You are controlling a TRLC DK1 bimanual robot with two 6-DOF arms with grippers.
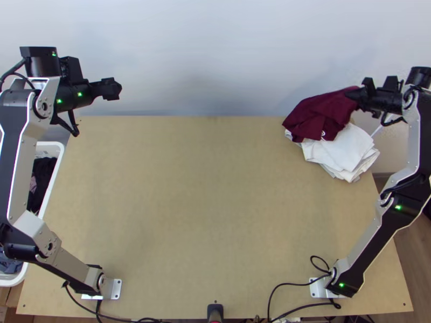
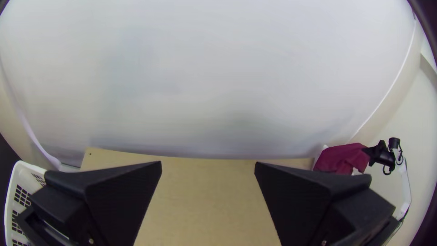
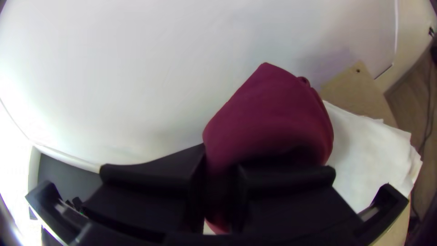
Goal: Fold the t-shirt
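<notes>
Maroon tee [image 1: 318,114] pinched in R gripper [image 1: 351,95], long axis diag. twd far R; L gripper [image 1: 114,89] wide.

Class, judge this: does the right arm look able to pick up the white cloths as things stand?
Probably not: the right arm has its jaws shut on the maroon cloth, which also covers part of the white cloths. Their near side lies bare, so freed jaws would likely reach it.

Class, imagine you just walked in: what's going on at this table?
The right tool grips a maroon t-shirt, bunched over a stack of white cloth at the far right of the table. The left tool is open and empty, at the far left. A white basket of dark clothes stands beside the table.
</notes>
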